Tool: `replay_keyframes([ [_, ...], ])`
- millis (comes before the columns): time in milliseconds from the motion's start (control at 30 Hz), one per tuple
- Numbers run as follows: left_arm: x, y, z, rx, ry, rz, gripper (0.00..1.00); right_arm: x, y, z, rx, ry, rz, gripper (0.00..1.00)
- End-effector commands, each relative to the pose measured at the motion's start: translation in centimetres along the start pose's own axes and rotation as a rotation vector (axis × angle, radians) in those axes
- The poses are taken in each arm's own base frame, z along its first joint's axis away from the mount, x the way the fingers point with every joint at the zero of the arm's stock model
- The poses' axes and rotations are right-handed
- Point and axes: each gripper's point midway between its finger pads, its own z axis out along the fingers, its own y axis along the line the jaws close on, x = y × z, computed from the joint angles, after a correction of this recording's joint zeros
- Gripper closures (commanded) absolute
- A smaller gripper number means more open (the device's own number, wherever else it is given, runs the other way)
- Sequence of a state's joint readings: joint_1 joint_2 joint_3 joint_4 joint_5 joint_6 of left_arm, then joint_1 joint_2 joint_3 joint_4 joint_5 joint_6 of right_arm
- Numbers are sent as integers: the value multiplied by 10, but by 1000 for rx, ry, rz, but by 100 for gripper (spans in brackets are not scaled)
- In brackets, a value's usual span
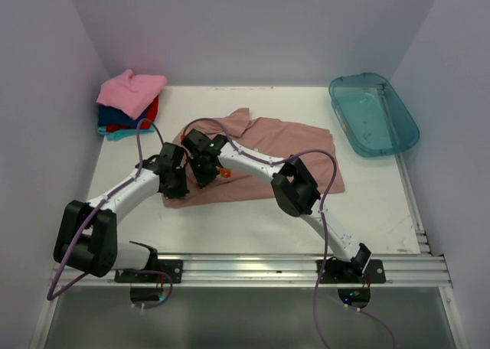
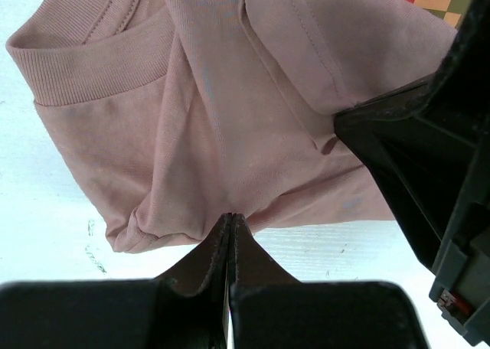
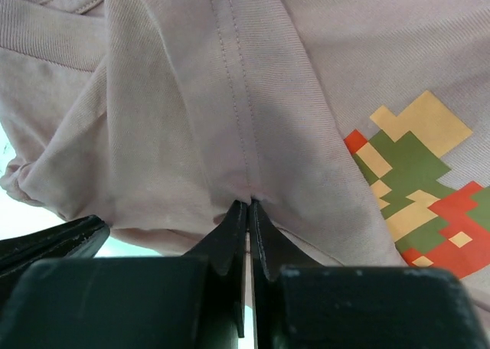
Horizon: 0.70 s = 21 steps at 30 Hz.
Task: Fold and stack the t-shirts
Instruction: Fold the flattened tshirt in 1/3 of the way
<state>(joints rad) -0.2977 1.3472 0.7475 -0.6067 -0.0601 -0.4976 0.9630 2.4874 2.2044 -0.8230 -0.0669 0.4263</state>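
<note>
A dusty pink-brown t-shirt (image 1: 283,146) lies spread across the middle of the white table. Its ribbed collar (image 2: 92,66) and pixel-character print (image 3: 417,184) show in the wrist views. My left gripper (image 2: 230,217) is shut on the shirt's near edge, pinching a fold of cloth. My right gripper (image 3: 249,203) is shut on the shirt just beside a stitched seam. Both grippers sit close together at the shirt's left end (image 1: 191,169). A stack of folded t-shirts (image 1: 129,102), bright pink on top of red, blue and teal, sits at the far left corner.
A translucent teal plastic tub (image 1: 373,113) stands at the far right of the table. White walls close in the table at the back and both sides. The right arm's black wrist body (image 2: 429,181) fills the right side of the left wrist view.
</note>
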Motion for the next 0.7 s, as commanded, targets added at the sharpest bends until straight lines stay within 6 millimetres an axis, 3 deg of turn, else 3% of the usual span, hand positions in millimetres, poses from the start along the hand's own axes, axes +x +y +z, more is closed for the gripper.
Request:
replay_keyframes([
  [0, -7, -4, -2, 14, -40, -13, 100, 13, -4, 9, 27, 30, 0, 100],
  [267, -7, -3, -1, 14, -39, -12, 100, -16, 10, -41, -11, -67, -21, 100],
  [400, -7, -2, -2, 9, -43, -13, 100, -39, 19, -67, -43, -142, -32, 100],
  [667, -6, -2, -2, 6, -41, -15, 100, -62, -13, -70, 21, -175, 11, 100],
])
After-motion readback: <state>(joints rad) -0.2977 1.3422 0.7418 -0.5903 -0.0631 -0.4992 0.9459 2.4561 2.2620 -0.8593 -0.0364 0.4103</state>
